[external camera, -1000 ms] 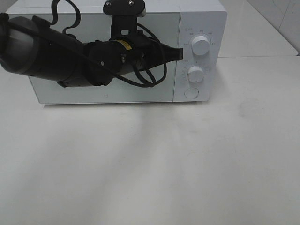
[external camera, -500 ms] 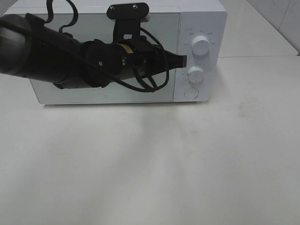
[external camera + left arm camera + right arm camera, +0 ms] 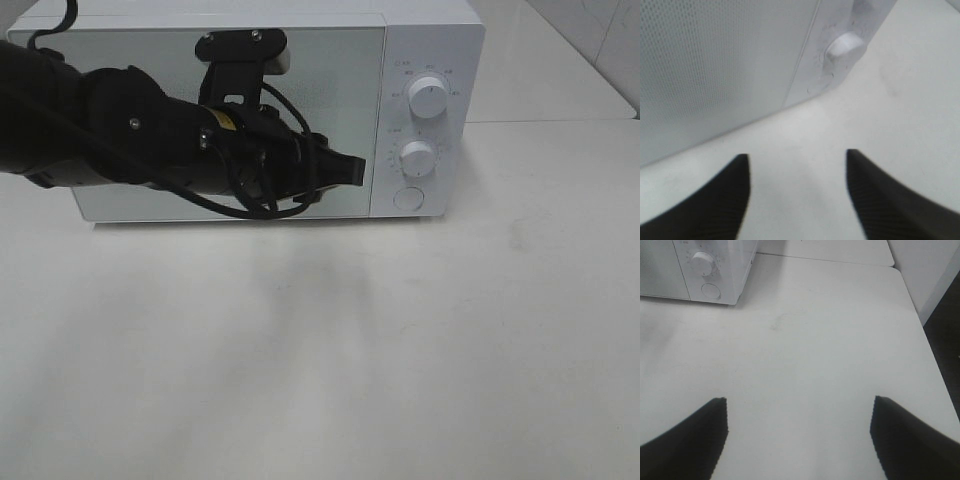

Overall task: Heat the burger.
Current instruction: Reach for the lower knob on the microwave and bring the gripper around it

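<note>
1. Microwave [image 3: 430, 30] sits at the top of the high view. Its mirrored door [image 3: 340, 80] is closed.
2. Burger: not visible in any view and not on the visible desk [image 3: 805, 340]. Probably inside behind the door, but I can't confirm.
3. Left arm [image 3: 120, 140] lies across the door front, tip near the door's right edge and close to the control panel.
4. Left fingers [image 3: 725, 200] are spread with nothing between them. They are off the lower knob [image 3: 417, 157] and not touching it.
5. Right fingers [image 3: 910, 440] are spread wide and empty over bare desk, well apart from the microwave.
6. Step, as a guess: the controls stage, setting the heat or timer with the door shut. Upper knob [image 3: 430, 97] and round button [image 3: 408, 198] are untouched right now.
7. The next move likely calls for pulling the left arm back to the left and lifting it away from the microwave. Watch for slip on the smooth knob and for the tip bumping the door.
</note>
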Controlling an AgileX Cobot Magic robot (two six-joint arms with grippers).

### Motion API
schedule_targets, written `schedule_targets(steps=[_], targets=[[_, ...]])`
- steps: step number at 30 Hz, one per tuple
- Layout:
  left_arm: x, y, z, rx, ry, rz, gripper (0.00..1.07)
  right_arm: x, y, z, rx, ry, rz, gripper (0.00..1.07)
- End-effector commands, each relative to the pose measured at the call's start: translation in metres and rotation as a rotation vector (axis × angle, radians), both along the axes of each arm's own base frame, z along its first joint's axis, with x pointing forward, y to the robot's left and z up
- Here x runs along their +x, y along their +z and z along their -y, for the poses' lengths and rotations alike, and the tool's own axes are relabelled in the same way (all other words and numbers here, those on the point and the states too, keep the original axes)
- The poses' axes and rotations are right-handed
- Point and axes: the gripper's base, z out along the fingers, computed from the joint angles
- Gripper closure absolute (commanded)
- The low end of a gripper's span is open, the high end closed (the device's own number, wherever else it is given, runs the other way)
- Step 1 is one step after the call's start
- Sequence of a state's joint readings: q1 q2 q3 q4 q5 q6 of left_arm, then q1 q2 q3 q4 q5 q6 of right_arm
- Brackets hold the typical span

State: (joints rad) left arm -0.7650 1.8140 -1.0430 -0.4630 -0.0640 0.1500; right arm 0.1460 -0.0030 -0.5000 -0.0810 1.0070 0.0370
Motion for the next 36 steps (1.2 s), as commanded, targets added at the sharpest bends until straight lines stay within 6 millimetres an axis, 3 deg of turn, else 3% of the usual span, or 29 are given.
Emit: schedule_targets(steps=[1, 11, 14, 22, 29, 36], targets=[[-0.01, 0.005, -0.007, 0.048, -0.052, -0.102, 0.04, -0.004, 0.0, 0.001, 0.007, -0.007, 0.045, 0.31], [-0.031, 0.012, -0.027, 0.234, -0.196, -0.269, 0.06, -0.004, 0.0, 0.001, 0.007, -0.007, 0.045, 0.31], [-0.046, 0.021, -0.038, 0.325, -0.262, -0.351, 0.06, -0.004, 0.0, 0.001, 0.007, -0.007, 0.045, 0.31], [-0.061, 0.036, -0.048, 0.341, -0.258, -0.444, 0.06, -0.004, 0.0, 0.001, 0.007, -0.007, 0.045, 0.31], [-0.062, 0.039, -0.061, 0.393, -0.234, -0.503, 0.06, -0.004, 0.0, 0.001, 0.007, -0.007, 0.045, 0.31], [-0.044, 0.037, -0.101, 0.409, -0.138, -0.624, 0.06, -0.004, 0.0, 0.001, 0.007, -0.007, 0.045, 0.31]])
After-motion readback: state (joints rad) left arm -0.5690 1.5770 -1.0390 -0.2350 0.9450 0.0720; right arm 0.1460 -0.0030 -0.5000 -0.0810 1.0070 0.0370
